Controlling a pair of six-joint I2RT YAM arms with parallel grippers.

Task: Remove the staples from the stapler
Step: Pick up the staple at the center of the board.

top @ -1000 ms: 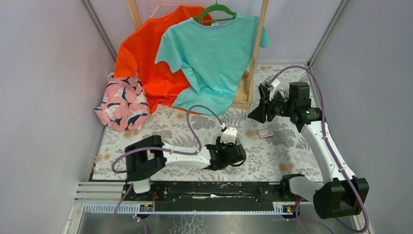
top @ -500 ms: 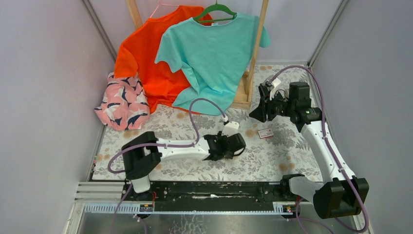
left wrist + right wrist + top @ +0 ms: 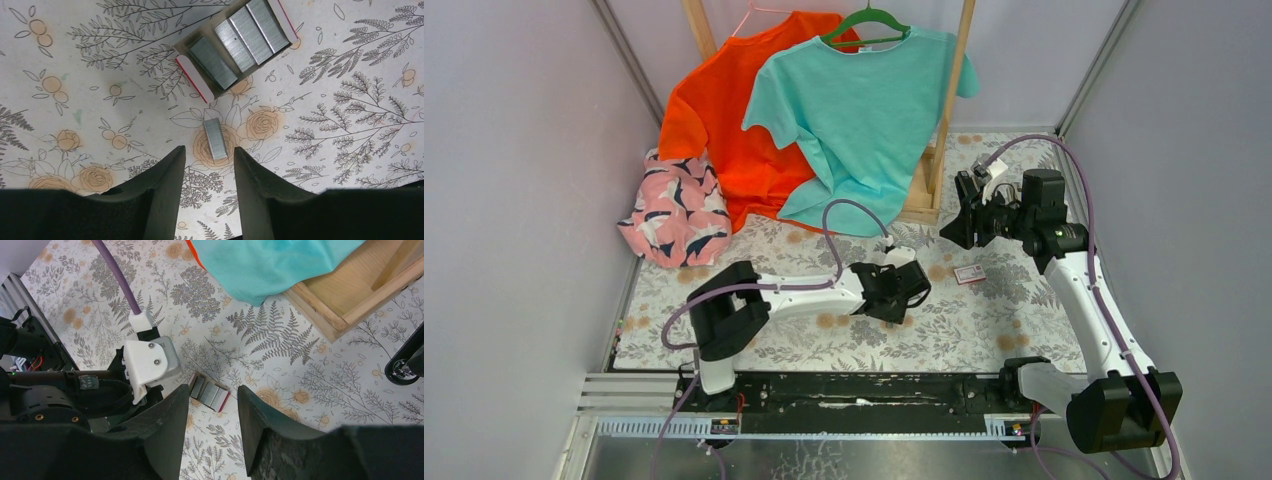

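Nothing legible: no word, brand or number shows, not even on the open box (image 3: 194, 80) just beyond my left fingers (image 3: 160, 195).

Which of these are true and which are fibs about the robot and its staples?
1. A loose staple strip lies on the table beside the small box. True.
2. The left end effector is squeezing that strip. False: its fingers are open and hold nothing.
3. The small box is closed. False: it is open, with staple strips inside.
4. A turquoise T-shirt hangs at the back. True.
5. The right end effector is empty. True.
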